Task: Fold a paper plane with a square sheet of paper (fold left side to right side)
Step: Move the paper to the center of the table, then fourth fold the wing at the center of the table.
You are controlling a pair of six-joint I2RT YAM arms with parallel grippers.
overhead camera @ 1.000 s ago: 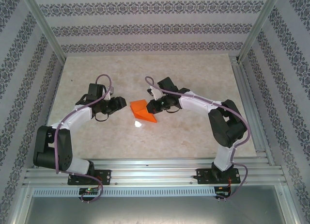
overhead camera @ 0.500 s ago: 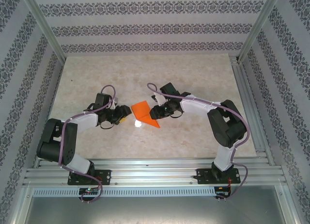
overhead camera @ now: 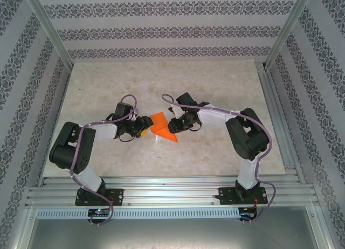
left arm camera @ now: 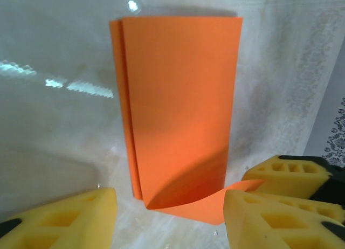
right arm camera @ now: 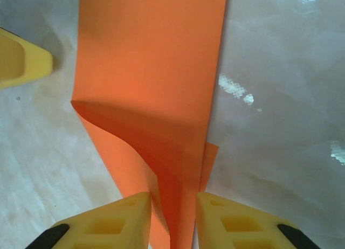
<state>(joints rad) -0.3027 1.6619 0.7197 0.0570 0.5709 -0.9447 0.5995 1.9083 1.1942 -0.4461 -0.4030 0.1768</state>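
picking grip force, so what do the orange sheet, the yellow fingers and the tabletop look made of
Sheet: thin matte paper; it holds sharp creases, and a loose flap curls up.
Fingers: probably moulded or printed plastic or rubber, matte yellow with hollow cells.
Tabletop: hard and glossy with a pale marble look, mirroring the lights; stone or laminate, can't tell.
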